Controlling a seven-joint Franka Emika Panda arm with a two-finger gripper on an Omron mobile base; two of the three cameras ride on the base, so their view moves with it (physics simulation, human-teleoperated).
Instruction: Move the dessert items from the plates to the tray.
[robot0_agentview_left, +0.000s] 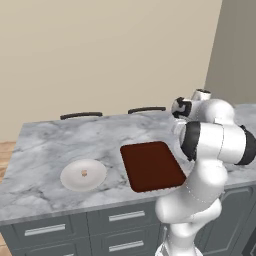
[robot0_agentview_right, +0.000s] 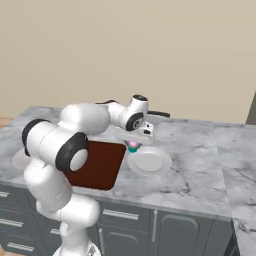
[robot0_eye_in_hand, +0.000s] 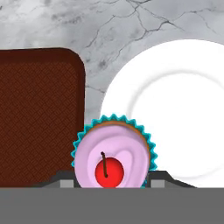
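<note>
While the gripper (robot0_agentview_right: 134, 145) fingers clench the teal-wrapped pink-frosted cupcake (robot0_eye_in_hand: 113, 155) between them, a slack squeeze could drop it short of the dark reddish-brown rectangular tray (robot0_eye_in_hand: 39, 113) beside them.

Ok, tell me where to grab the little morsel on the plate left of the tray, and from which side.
Grip the tan morsel across its sides, coming straight down from above: it is small, round and low, lying near the middle of the shallow plate, whose rim would probably hinder a sideways approach.
</note>
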